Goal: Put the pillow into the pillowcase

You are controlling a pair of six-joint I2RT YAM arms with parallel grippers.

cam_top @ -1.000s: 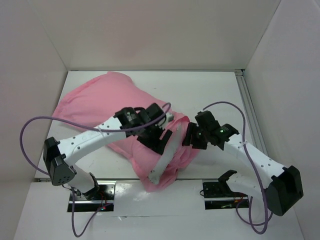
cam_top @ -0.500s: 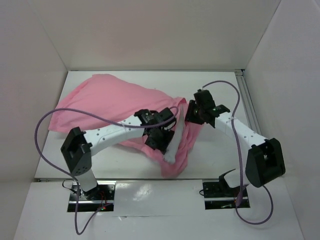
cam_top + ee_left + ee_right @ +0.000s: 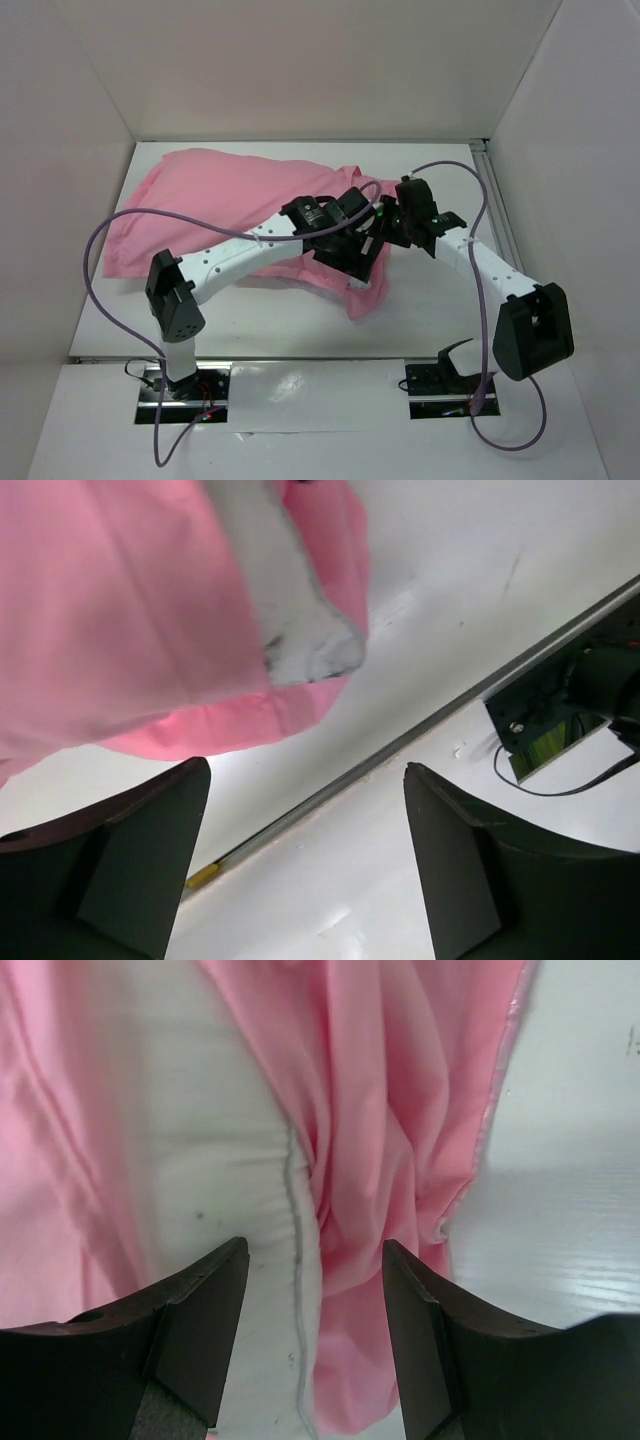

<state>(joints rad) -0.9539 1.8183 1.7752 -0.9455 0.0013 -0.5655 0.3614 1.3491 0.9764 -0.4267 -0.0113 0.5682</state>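
1. In our left wrist view the pillow (image 3: 295, 620) pokes from the pillowcase (image 3: 120, 610) beyond the left gripper (image 3: 305, 870), whose jaws gape wide on nothing.
2. Our right gripper (image 3: 315, 1325), parted and empty, hangs over the pillow's seam and pink folds.
3. From above, we see pink cloth spreading left of both grippers across the white table (image 3: 440, 170), white walls (image 3: 300, 70) around.
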